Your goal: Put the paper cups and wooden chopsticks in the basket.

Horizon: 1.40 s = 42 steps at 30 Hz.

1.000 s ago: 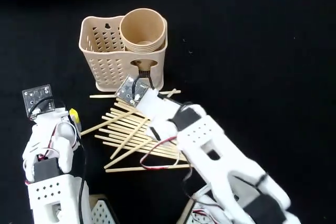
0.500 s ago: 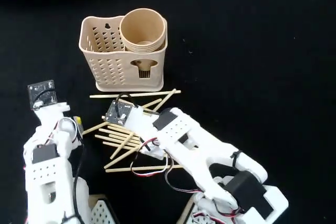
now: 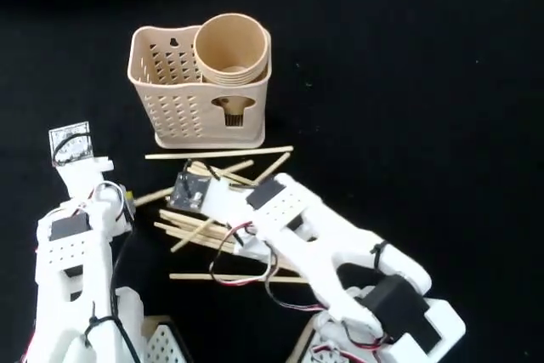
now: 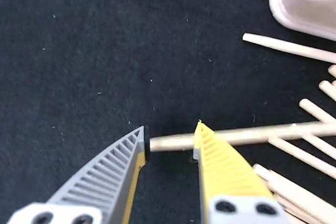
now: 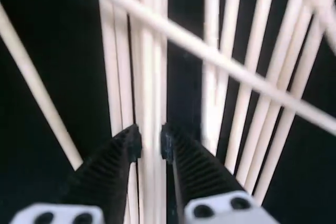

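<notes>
The basket (image 3: 174, 99) is standing on the black table (image 3: 425, 125), at the far side from the arms. The paper cups (image 3: 231, 47) are sitting stacked inside it, at one end, with their rims sticking up above the basket's edge.

The wooden chopsticks (image 3: 201, 229) are lying in a messy pile on the table, near the front of the basket. One long stick (image 3: 218, 154) is lying just beside the basket's front wall. Another stick (image 3: 223, 277) is lying by itself, closer to the arms.

The left gripper (image 4: 171, 128) is hanging low over the table at the edge of the pile. Its fingers are partly open, one gray and one yellow. The end of a stick (image 4: 163, 142) is poking in between the two tips.

The right gripper (image 5: 149, 132) is pointing straight down at the middle of the pile. Its two black fingers are sitting close together with just a thin gap. One stick is showing through that gap, and a slanted stick (image 5: 210, 52) is lying across the others.

The right arm (image 3: 293, 223) is stretching over the pile and hiding part of it. The left arm (image 3: 75, 248) is standing beside the pile. It is carrying a small square board (image 3: 70, 144), and the marks on it are too small to read.
</notes>
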### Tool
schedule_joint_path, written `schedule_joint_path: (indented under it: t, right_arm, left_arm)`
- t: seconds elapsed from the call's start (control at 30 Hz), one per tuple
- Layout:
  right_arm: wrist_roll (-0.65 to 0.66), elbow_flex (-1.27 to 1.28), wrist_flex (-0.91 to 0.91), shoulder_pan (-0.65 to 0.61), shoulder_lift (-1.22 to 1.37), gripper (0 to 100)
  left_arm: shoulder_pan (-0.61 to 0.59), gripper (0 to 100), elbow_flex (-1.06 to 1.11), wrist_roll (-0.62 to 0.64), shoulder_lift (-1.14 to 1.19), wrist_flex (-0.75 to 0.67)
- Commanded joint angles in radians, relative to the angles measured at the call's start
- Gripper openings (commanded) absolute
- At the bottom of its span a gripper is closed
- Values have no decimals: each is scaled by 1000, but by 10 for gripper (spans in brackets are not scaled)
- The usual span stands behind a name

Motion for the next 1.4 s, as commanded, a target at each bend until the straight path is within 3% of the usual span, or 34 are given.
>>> schedule_joint_path:
  t: [0.0,0.37,0.7,1.37]
  right_arm:
    - [15,7,84,54,-68,12]
    - [18,7,255,155,-432,12]
    - [6,4,270,170,-636,12]
    - [-244,-317,269,169,-699,12]
  left_arm:
    - [-8,166,-53,9,2,-15]
    - [-8,166,-53,8,2,-15]
    - [-8,166,-53,8,2,-15]
    - [-7,166,-48,8,2,-15]
